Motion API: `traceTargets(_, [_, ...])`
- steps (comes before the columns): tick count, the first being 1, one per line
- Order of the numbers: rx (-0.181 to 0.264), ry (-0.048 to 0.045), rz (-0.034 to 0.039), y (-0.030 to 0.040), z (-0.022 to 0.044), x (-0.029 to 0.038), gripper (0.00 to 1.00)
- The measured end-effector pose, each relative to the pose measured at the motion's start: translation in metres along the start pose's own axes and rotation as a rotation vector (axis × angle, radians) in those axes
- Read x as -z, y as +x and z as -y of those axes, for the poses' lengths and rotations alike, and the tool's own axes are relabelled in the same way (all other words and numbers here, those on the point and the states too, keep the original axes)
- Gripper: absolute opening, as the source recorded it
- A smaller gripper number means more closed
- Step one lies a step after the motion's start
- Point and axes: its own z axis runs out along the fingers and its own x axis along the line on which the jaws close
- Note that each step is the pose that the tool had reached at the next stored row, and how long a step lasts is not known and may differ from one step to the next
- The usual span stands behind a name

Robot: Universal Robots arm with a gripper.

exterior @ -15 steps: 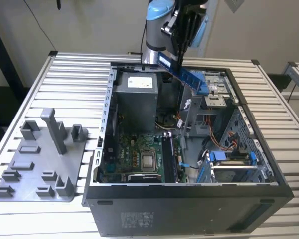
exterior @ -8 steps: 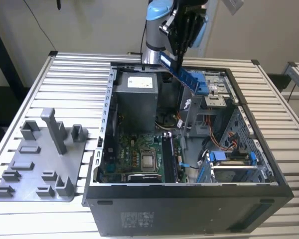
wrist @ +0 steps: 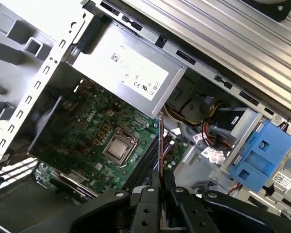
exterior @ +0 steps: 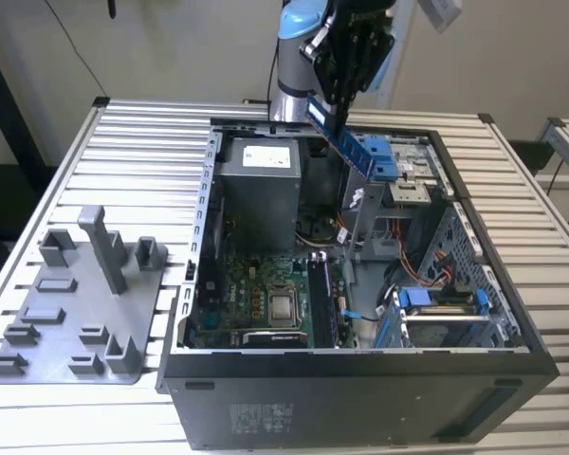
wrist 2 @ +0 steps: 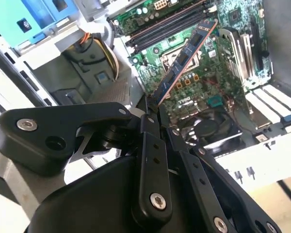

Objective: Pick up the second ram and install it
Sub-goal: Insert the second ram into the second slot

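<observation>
We hold the second ram (exterior: 353,152) pinched in the gripper (exterior: 337,106), high over the far side of the open computer case (exterior: 360,408) and tilted rather than level. We judge it could snag the blue drive bracket (exterior: 384,159) just beside it, or meet the memory slots (wrist 2: 169,24) crooked.

Matt black gripper (wrist 2: 155,111); smooth second ram (wrist 2: 186,58); ribbed metal table (exterior: 142,133).
</observation>
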Motion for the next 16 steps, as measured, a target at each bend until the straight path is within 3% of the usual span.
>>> traceTargets(16, [-0.207, -0.0076, 0.0046, 0.0000, 0.0001, -0.0009, 0.14])
